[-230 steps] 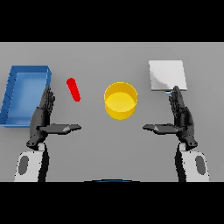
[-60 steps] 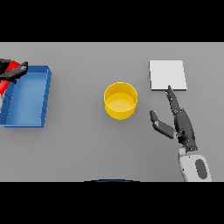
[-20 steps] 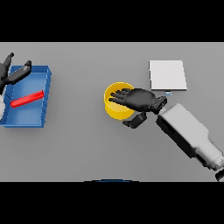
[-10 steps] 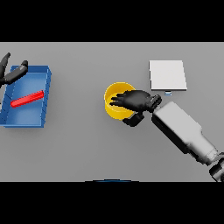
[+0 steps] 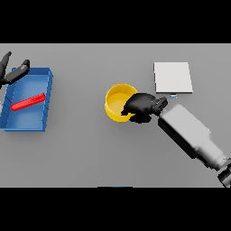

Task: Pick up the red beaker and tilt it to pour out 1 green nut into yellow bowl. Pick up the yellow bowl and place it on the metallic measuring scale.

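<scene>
Fingers [image 5: 131,108] of right hand [image 5: 142,104] curled over near right rim of yellow bowl [image 5: 118,100], clamped on its wall and covering that part of the rim; whether anything lies inside the bowl not discernible. Left hand [image 5: 12,72] cut off by the view's left edge above the far left corner of blue tray [image 5: 47,97], fingers spread apart and holding nothing. Red beaker [image 5: 28,102] lying on its side, slanted, inside the tray; metallic measuring scale [image 5: 173,77] bare, beyond and to the right of the bowl, apart from it.
</scene>
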